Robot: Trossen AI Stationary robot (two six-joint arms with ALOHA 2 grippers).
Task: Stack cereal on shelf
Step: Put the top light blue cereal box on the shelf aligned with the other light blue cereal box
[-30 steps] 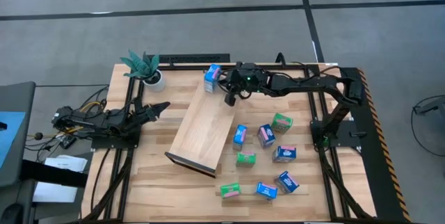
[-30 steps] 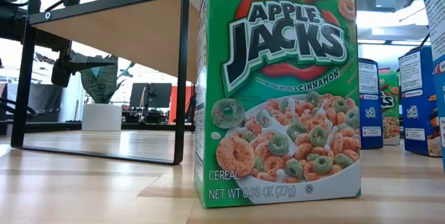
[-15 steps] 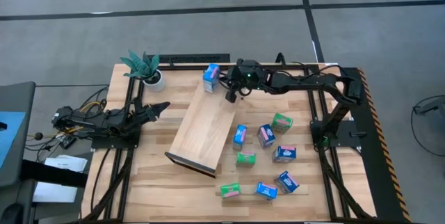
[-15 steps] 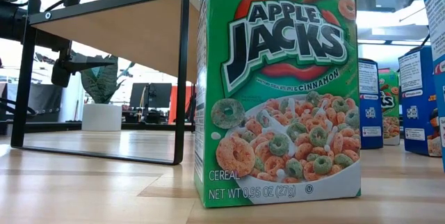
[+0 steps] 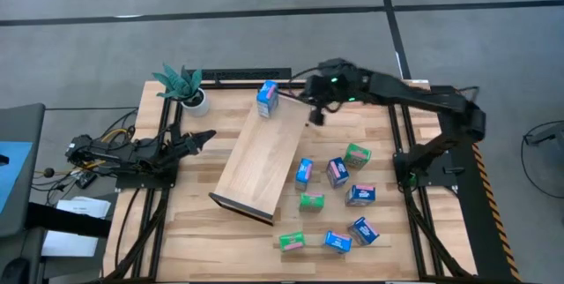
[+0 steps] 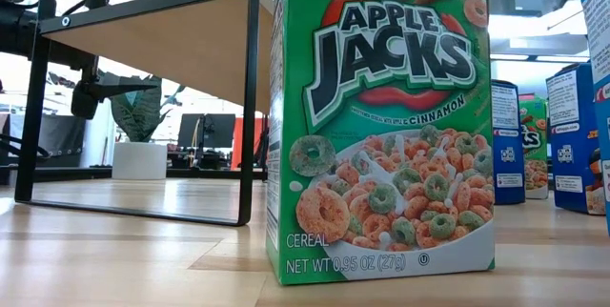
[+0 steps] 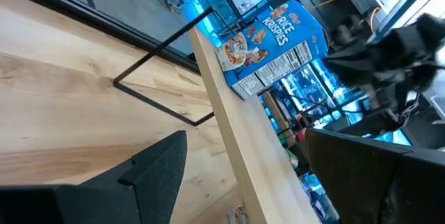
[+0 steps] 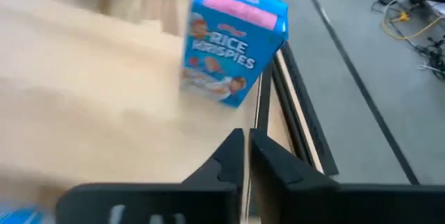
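The shelf [image 5: 256,156] lies slantwise on the table, a long light-wood board on a black frame [image 6: 250,97]. A blue Rice Krispies carton [image 5: 268,97] stands upright on the board's far end [image 8: 233,46]. Several more blue and green cereal cartons [image 5: 337,171] stand on the tabletop right of the shelf, and a green Apple Jacks one [image 6: 381,126] is nearest the low camera. My right gripper [image 5: 317,112] hovers right of the blue carton, its fingers [image 8: 247,158] nearly together and holding nothing. My left gripper [image 5: 201,137] waits open at the table's left [image 7: 264,182].
A potted plant [image 5: 182,85] stands at the far left corner. The loose cartons spread from mid-table [image 5: 304,170] to the near right [image 5: 363,230]. Bare slatted tabletop [image 5: 194,231] lies left of and in front of the shelf.
My right gripper has risen and drawn back toward the table's right edge, away from the blue carton at the shelf's far end. The carton stays standing where it was.
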